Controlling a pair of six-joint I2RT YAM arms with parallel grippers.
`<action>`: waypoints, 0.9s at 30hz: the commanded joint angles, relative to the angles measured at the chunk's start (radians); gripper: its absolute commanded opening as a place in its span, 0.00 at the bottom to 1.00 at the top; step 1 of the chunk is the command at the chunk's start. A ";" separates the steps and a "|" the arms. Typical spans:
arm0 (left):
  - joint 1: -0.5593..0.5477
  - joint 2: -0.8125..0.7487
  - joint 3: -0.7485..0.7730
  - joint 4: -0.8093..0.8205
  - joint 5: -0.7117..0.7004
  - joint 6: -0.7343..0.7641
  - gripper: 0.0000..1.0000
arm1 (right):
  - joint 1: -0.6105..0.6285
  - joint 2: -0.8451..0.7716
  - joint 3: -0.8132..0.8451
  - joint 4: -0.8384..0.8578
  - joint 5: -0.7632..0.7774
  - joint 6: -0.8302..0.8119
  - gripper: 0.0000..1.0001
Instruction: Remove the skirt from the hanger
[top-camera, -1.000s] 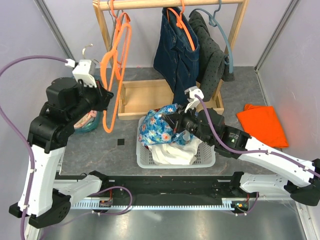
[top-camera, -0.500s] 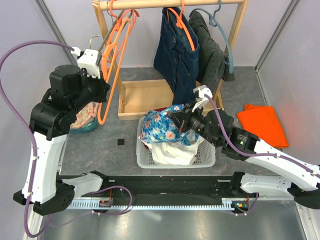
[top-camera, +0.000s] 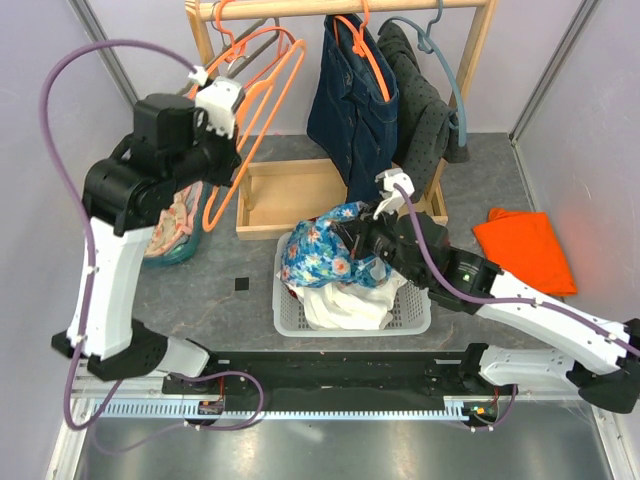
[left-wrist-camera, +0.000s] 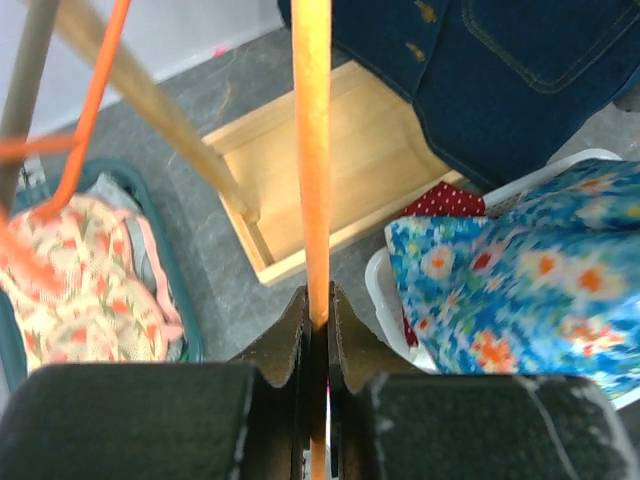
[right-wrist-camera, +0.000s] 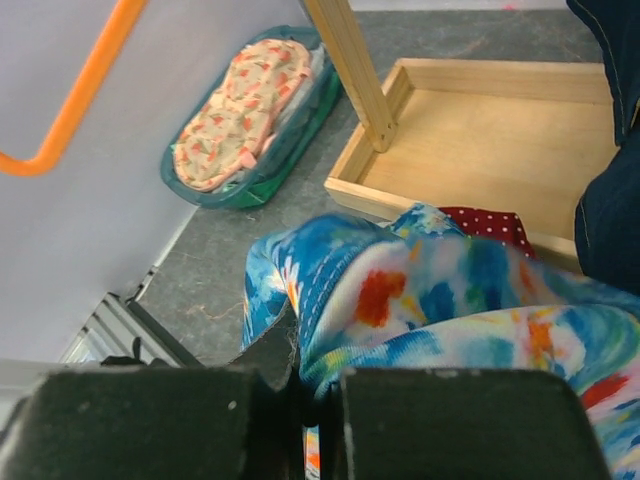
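My left gripper (left-wrist-camera: 317, 310) is raised beside the wooden rack (top-camera: 340, 8), its fingers pressed together on the thin orange hanger (left-wrist-camera: 311, 150) – the wire runs straight up between the jaws in the left wrist view. From above I cannot tell whether the hanger's hook sits on the rail. The skirt (top-camera: 320, 255), blue with a bright floral print, is well apart from that hanger: it hangs from my right gripper above the white basket (top-camera: 410, 315) at the middle of the table. My right gripper (right-wrist-camera: 305, 375) is high over the basket, jaws pinching a fold of the skirt's edge. A denim garment (top-camera: 345, 110) hangs on the rack behind, a teal tub (right-wrist-camera: 300, 120) with patterned cloth sits to the left, and an orange cloth (top-camera: 525, 250) lies to the right.
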 joint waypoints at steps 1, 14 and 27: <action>-0.041 0.120 0.183 -0.044 -0.018 0.084 0.02 | -0.020 0.059 0.008 0.013 0.006 0.049 0.00; -0.031 0.384 0.398 0.065 -0.174 0.140 0.02 | -0.046 0.072 -0.061 0.041 -0.041 0.092 0.00; 0.033 0.511 0.472 0.208 -0.216 0.142 0.02 | -0.072 0.049 -0.141 0.098 -0.109 0.125 0.00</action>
